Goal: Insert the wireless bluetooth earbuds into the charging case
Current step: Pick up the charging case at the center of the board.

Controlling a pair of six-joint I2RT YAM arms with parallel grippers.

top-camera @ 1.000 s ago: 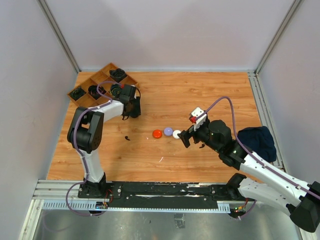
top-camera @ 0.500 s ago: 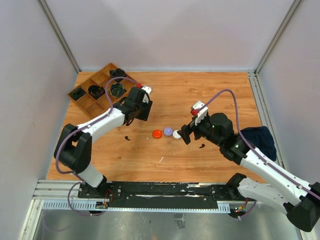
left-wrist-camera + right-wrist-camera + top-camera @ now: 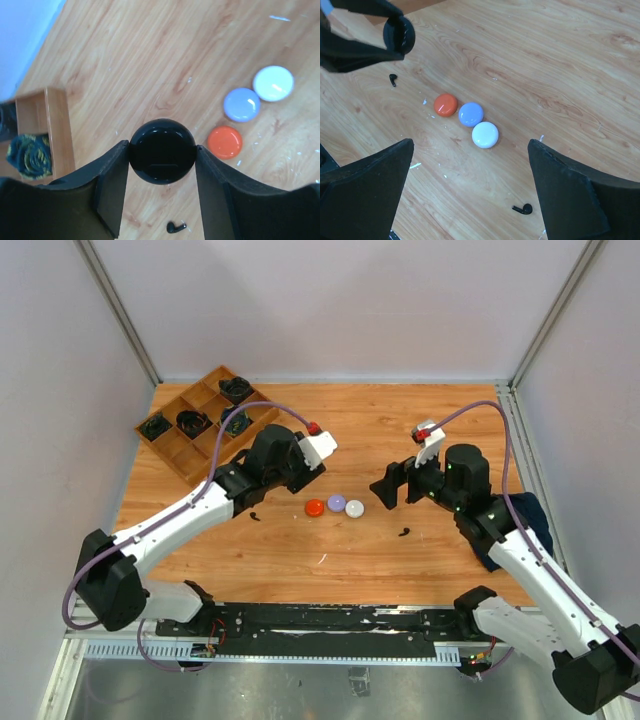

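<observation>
Nearest, loose on table [image 3: 420, 430]: black earbuds [image 3: 404, 532], uncased. Beyond, in row: orange case [image 3: 315, 507], purple case [image 3: 336, 503], white case [image 3: 354, 507]. Left gripper [image 3: 162, 152] clamped on black charging case [image 3: 162, 150], aloft, presumably for loading. Right gripper [image 3: 388, 483] spread wide, empty, ready for earbud.

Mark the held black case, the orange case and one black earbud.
black case [image 3: 162, 151], left wrist view, centre of its face.
orange case [image 3: 445, 104], right wrist view, centre of lid.
black earbud [image 3: 524, 209], right wrist view, its body.
</observation>
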